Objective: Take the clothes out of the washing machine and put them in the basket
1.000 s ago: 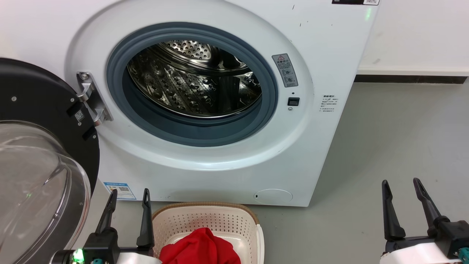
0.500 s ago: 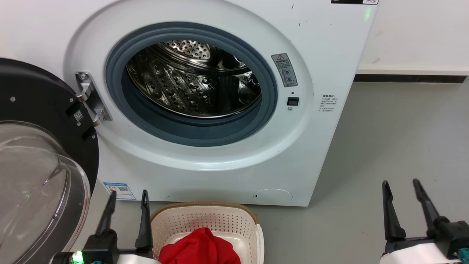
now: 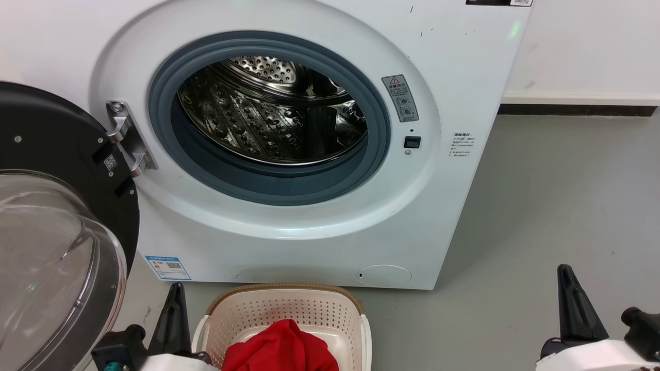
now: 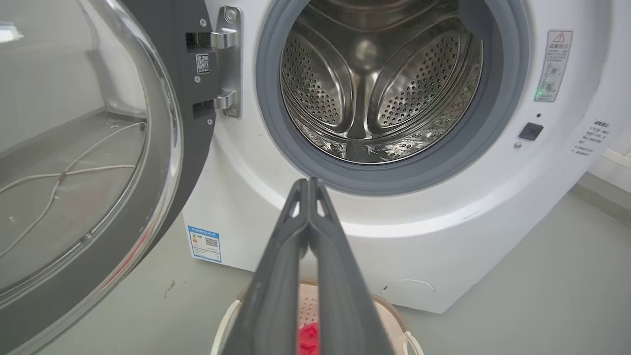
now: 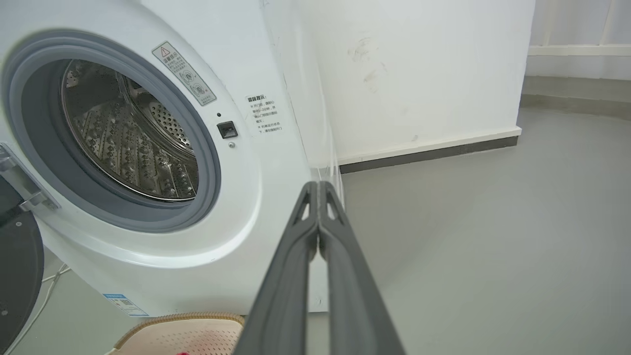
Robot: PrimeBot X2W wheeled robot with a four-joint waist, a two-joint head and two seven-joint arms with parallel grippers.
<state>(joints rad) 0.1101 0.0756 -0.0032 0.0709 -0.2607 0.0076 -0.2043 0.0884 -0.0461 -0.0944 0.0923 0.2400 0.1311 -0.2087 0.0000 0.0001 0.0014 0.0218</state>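
The clothes (image 3: 281,348), a crumpled bright red heap, lie in the cream perforated basket (image 3: 289,304) just before the washing machine (image 3: 443,216) (door (image 3: 46,134) swung wide). The left gripper (image 4: 308,183) and the right gripper (image 5: 318,185) each have their fingers pressed together on nothing.

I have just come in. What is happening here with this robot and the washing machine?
The washing machine stands with its door open on the left. The drum looks empty as far as it shows. The clothes, bright red, lie in the basket on the floor before the machine. The robot's left gripper and right gripper are both shut and hold nothing. The unloading seems finished.
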